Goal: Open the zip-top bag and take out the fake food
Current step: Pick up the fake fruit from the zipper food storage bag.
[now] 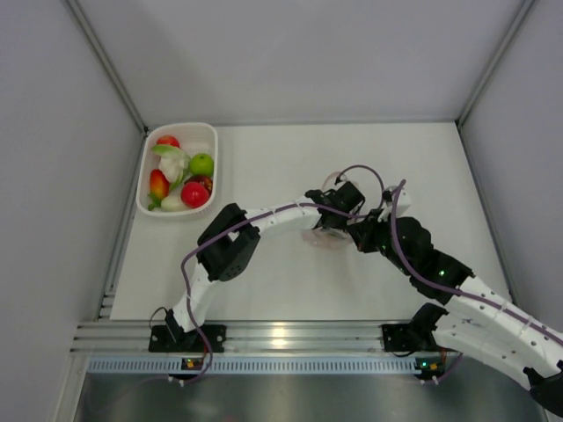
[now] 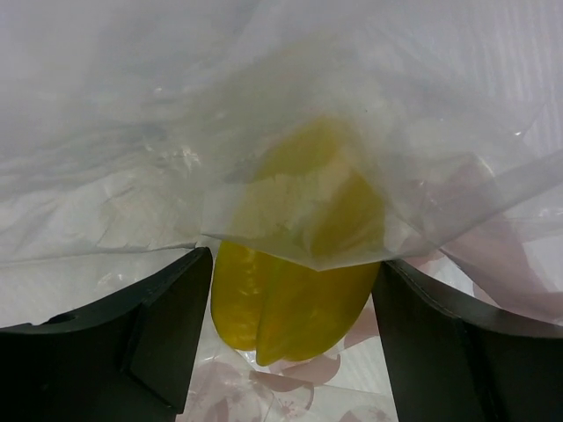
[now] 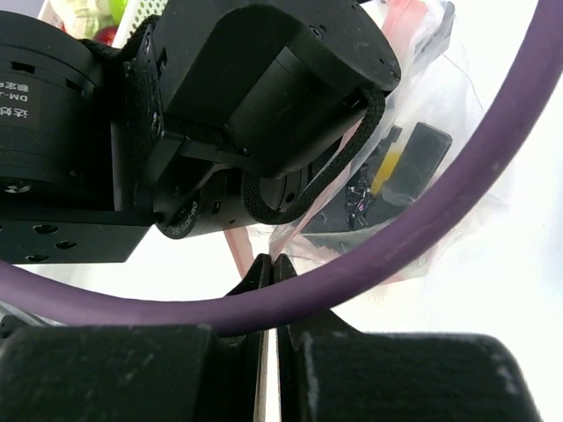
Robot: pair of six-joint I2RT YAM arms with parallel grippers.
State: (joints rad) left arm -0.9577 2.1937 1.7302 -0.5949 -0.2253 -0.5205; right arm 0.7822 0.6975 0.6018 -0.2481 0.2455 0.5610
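The clear zip-top bag (image 1: pixel 322 236) lies mid-table between both grippers. In the left wrist view its crinkly film (image 2: pixel 264 132) drapes over a yellow fake fruit (image 2: pixel 290 308). My left gripper (image 2: pixel 295 316) is inside the bag's mouth, and its black fingers (image 2: pixel 167 325) press both sides of that fruit. My right gripper (image 3: pixel 271 261) is shut on the bag's edge by the pinkish strip (image 3: pixel 236 251). Through the bag (image 3: pixel 457 114) the yellow fruit (image 3: pixel 387 167) shows between the left fingers. More fake food (image 1: pixel 194 194) lies in the white basket.
The white perforated basket (image 1: pixel 145 189) stands at the back left with green, red, orange-red and white pieces in it. My left arm's wrist (image 3: pixel 246 88) and a purple cable (image 3: pixel 493 176) fill the right wrist view. Grey walls enclose the table.
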